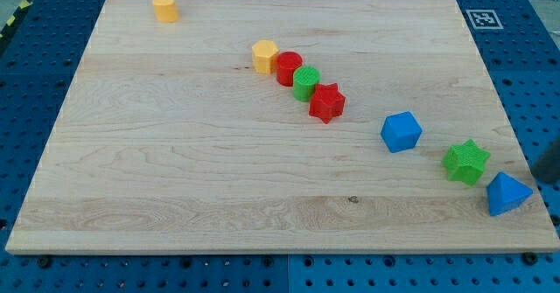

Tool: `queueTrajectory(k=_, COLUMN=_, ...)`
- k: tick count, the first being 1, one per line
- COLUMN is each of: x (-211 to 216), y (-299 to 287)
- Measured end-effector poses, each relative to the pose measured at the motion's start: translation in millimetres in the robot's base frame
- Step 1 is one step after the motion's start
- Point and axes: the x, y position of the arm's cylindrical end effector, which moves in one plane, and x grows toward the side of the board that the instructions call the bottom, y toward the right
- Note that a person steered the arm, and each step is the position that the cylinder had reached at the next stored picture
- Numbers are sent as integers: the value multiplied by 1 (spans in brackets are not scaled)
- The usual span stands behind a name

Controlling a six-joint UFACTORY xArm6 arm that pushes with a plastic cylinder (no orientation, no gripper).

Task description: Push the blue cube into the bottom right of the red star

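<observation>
The blue cube sits on the wooden board, down and to the right of the red star, with a gap between them. My rod shows only as a dark blur at the view's right edge. Its tip is just right of the green star and above the blue triangular block, well right of the blue cube. It touches no block.
A diagonal row runs up-left from the red star: green cylinder, red cylinder, yellow hexagonal block. Another yellow block stands at the top left. A marker tag is at the top right corner.
</observation>
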Motion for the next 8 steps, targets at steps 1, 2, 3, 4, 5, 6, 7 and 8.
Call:
queueTrajectory(k=1, x=31, y=-31)
queueTrajectory(k=2, x=31, y=-81)
queueTrajectory(k=3, x=31, y=-102)
queueTrajectory(k=4, x=31, y=-110)
queueTrajectory(k=5, x=18, y=-130)
queueTrajectory(k=6, x=-2, y=-159)
queueTrajectory(k=7, x=-33, y=-169)
queueTrajectory(k=8, x=-58, y=-169)
